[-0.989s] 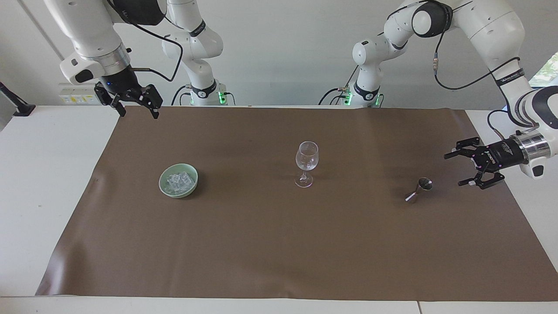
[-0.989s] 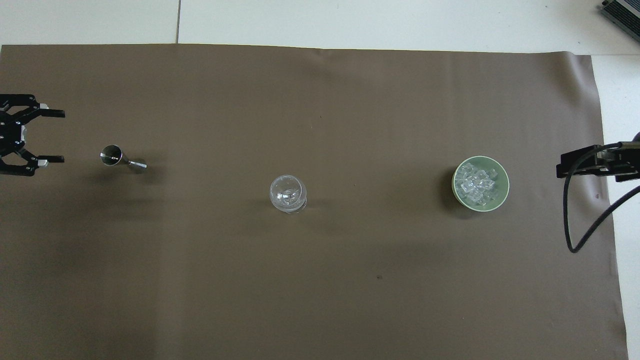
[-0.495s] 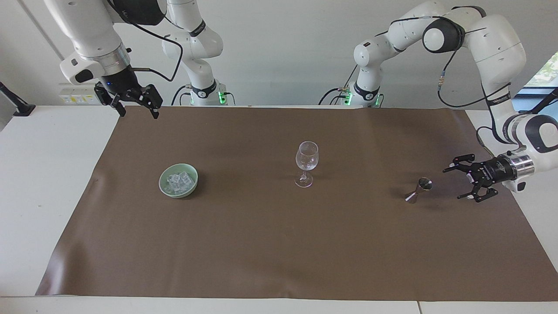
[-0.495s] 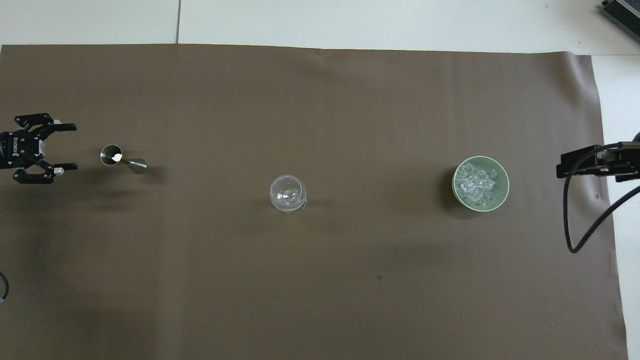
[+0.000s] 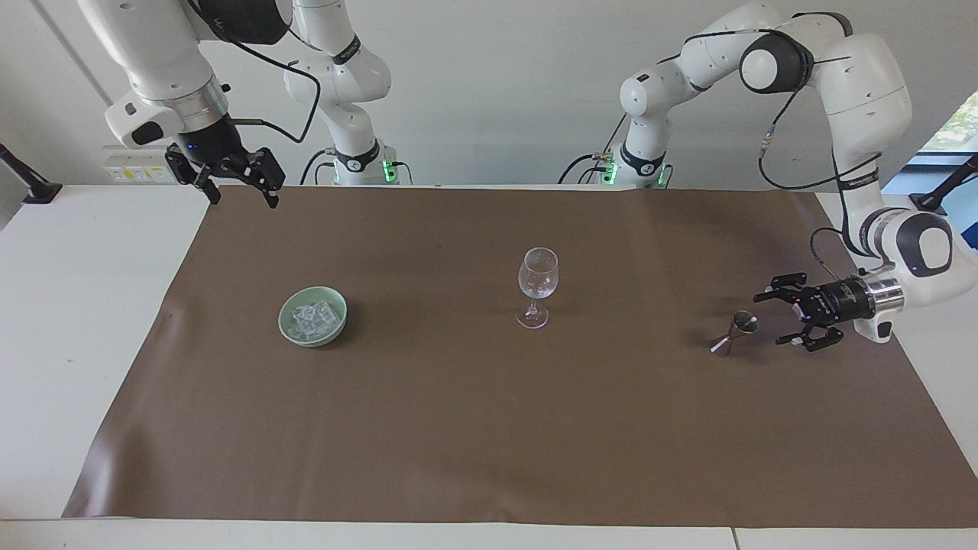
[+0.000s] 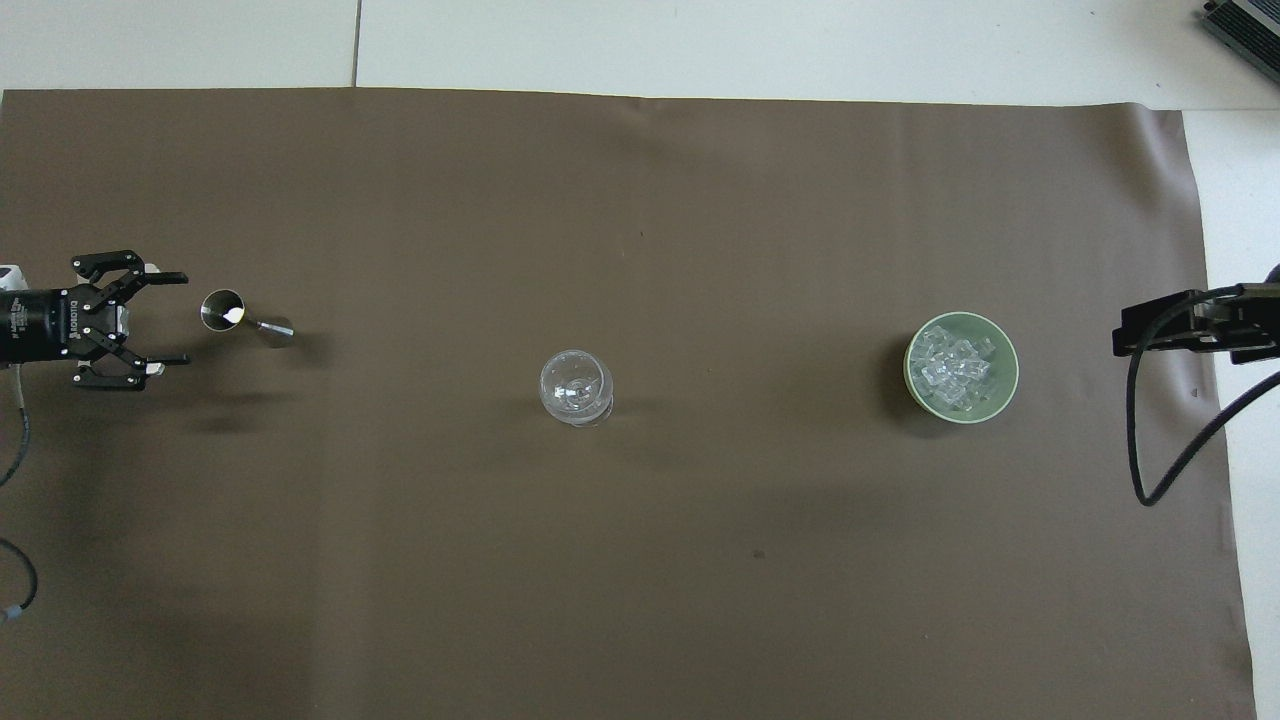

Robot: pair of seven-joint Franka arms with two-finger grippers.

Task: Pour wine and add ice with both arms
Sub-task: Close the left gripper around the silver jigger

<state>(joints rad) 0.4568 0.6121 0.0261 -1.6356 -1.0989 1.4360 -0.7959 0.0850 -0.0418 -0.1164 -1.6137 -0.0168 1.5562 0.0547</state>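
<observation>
Ice heaped in green bowl; left gripper level, pointing at jigger, fingers released; right gripper released.

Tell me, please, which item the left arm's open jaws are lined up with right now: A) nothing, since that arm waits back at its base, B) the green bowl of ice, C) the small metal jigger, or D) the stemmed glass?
C: the left gripper, jaws open, sits low beside the metal jigger at its end of the table, not yet touching it, while the right gripper waits near its own corner.
</observation>
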